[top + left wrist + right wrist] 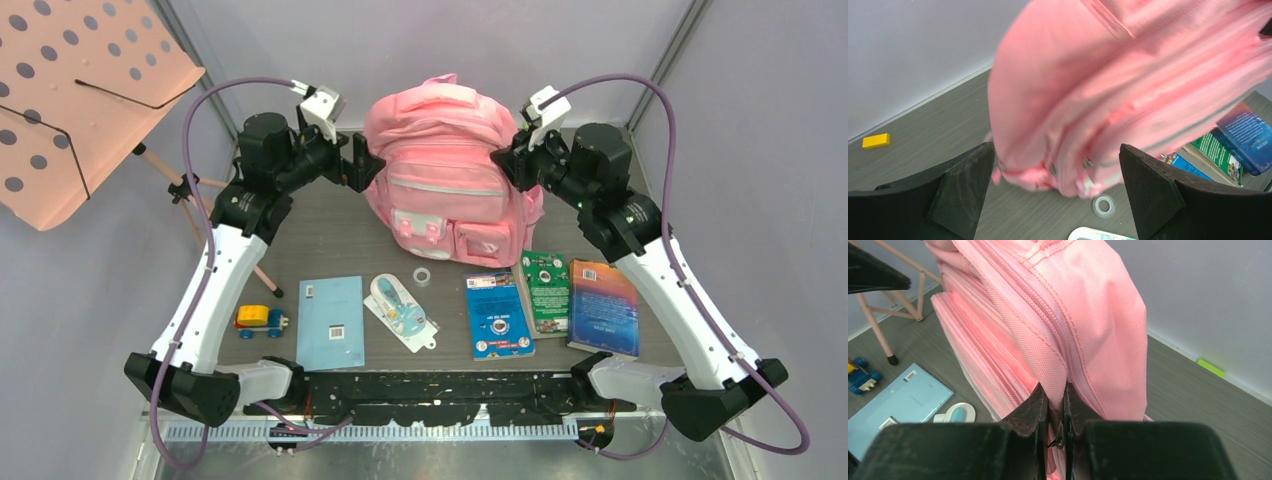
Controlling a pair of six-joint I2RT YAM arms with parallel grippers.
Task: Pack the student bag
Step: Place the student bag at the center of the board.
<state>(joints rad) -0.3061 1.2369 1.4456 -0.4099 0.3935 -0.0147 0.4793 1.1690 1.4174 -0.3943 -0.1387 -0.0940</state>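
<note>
The pink student bag (445,170) stands upright at the back middle of the table, front pockets facing me. My right gripper (508,165) is shut on a fold of the bag's fabric at its right side; the right wrist view shows the fingers (1040,405) pinching the pink cloth (1083,340) by a zipper seam. My left gripper (362,168) is open at the bag's left side, its fingers (965,185) spread on either side of the blurred bag (1108,95), not touching it.
A salmon-pink perforated music stand (80,90) stands back left. In front of the bag lie a toy car (260,320), a light blue booklet (331,321), a packaged item (402,310), a tape ring (422,276) and three books (552,300).
</note>
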